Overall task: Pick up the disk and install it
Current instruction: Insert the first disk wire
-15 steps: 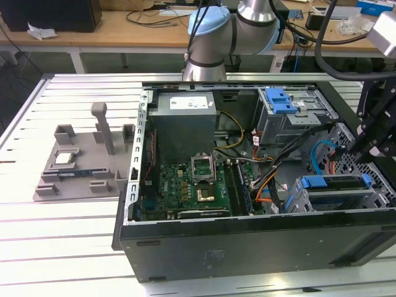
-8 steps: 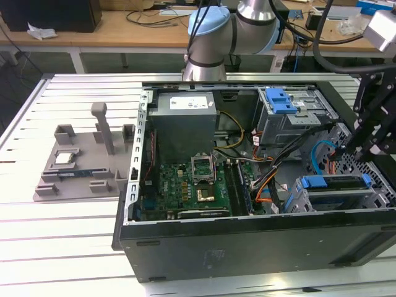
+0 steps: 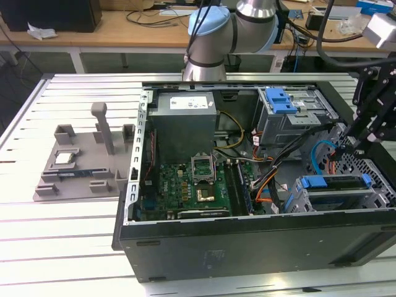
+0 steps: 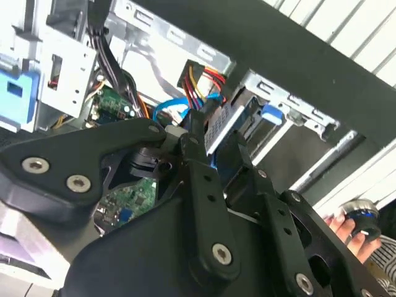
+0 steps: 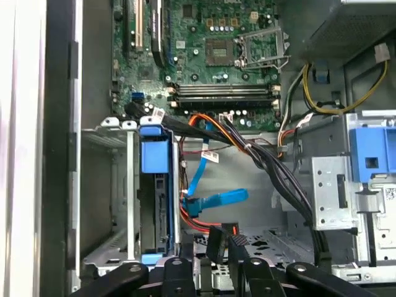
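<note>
One open computer case (image 3: 247, 241) lies on the slatted counter (image 3: 62, 247). The disk (image 3: 337, 184), edged by two blue rails, sits in the drive bay at the exterior view's right; in the first wrist view it stands on edge in that bay (image 5: 154, 198). The single claw (image 3: 346, 145) hangs beside it, pinching nothing; whether it is spread or pressed together I cannot tell. One grey fixture tray (image 3: 80, 167) rests beside the case.

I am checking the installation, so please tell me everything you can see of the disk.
The disk is a flat rectangular drive, silver with a pale label, framed by blue plastic rails. It sits in the grey metal drive cage at the exterior view's right, inside the open computer case. The end effector hangs beside it; contact cannot be told.
</note>
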Robot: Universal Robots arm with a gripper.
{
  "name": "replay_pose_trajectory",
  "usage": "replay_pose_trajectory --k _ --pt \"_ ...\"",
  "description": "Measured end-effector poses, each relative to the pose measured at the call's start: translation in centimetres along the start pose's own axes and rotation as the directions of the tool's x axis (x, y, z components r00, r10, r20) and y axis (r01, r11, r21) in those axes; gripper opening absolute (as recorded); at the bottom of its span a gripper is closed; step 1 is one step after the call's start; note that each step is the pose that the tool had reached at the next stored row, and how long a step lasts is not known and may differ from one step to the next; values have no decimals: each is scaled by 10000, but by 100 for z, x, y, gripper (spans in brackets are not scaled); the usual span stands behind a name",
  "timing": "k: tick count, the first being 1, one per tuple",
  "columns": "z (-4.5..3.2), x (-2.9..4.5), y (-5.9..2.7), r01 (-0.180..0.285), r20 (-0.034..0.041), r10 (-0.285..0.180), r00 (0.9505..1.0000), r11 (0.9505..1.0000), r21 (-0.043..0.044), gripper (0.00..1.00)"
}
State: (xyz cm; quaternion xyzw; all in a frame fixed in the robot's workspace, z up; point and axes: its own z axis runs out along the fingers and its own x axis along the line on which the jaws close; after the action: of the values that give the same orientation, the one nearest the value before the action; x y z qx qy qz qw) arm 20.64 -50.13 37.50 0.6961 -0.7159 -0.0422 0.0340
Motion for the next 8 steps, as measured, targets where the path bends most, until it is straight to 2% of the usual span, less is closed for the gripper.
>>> replay_pose_trajectory --k 6,8 --pt "183 -1 -25 -1 -1 1 10000 10000 -2 36" --pt "184 -1 -25 -2 -18 2 10000 10000 0 36"
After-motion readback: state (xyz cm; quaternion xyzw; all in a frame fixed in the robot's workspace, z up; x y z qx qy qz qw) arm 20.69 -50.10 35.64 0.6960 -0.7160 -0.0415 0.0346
